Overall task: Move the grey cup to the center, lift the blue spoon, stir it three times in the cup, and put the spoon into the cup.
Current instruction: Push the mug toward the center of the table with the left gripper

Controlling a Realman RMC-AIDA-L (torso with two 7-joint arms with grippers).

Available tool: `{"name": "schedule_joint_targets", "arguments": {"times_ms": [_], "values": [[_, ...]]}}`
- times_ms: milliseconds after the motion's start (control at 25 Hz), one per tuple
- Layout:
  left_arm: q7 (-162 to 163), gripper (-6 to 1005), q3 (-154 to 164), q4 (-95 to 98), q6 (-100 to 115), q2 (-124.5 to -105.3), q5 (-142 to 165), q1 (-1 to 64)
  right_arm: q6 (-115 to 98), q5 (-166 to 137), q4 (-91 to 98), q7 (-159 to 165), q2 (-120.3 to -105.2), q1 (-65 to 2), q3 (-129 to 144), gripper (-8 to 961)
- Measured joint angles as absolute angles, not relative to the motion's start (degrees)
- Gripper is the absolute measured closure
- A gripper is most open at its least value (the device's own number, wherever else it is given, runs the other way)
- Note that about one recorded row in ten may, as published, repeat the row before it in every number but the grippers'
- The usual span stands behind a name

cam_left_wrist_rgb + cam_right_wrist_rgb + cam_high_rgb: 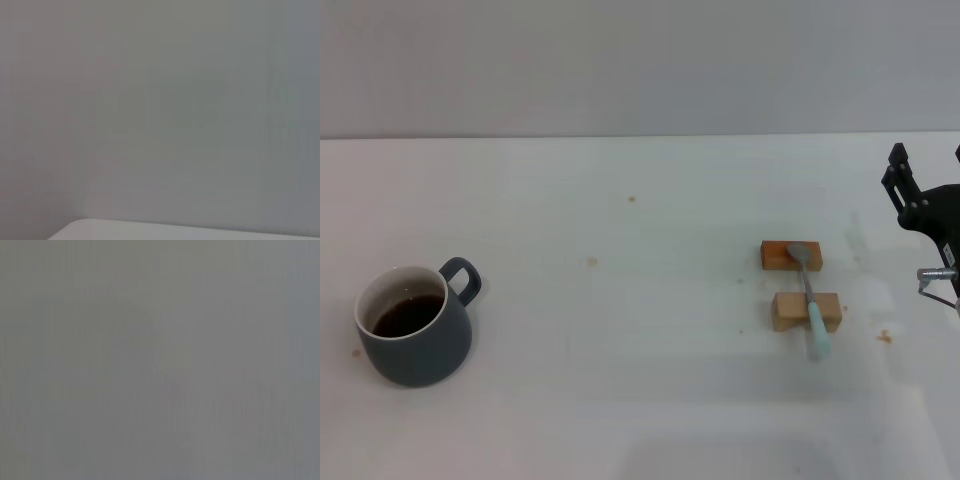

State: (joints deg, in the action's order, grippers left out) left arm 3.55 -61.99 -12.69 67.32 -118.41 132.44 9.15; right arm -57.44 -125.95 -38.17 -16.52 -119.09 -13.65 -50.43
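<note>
While the grey cup [412,323] stands near the bench's [620,230] left edge, the blue spoon [809,300] bridges two wooden blocks [798,284] toward the right edge, beside the right gripper [927,215], which is open.

The head camera looks obliquely across the white table [620,400] from above; both wrist cameras face blank grey wall — the left one shares only the table's far edge.

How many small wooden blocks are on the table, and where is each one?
2. The darker wooden block lies under the blue spoon's bowl; the lighter wooden block lies nearer the robot, under its handle. None seem hidden.
</note>
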Motion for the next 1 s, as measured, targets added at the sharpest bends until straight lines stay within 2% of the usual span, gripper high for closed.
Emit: {"name": "schedule_joint_targets", "arguments": {"times_ms": [1000], "values": [[4.2,997,-53.7,-16.3,67.1,-118.49,132.4,8.6,-57.6,-125.9,-38.2,-16.5,-119.09,-13.6,-50.3,215]]}}
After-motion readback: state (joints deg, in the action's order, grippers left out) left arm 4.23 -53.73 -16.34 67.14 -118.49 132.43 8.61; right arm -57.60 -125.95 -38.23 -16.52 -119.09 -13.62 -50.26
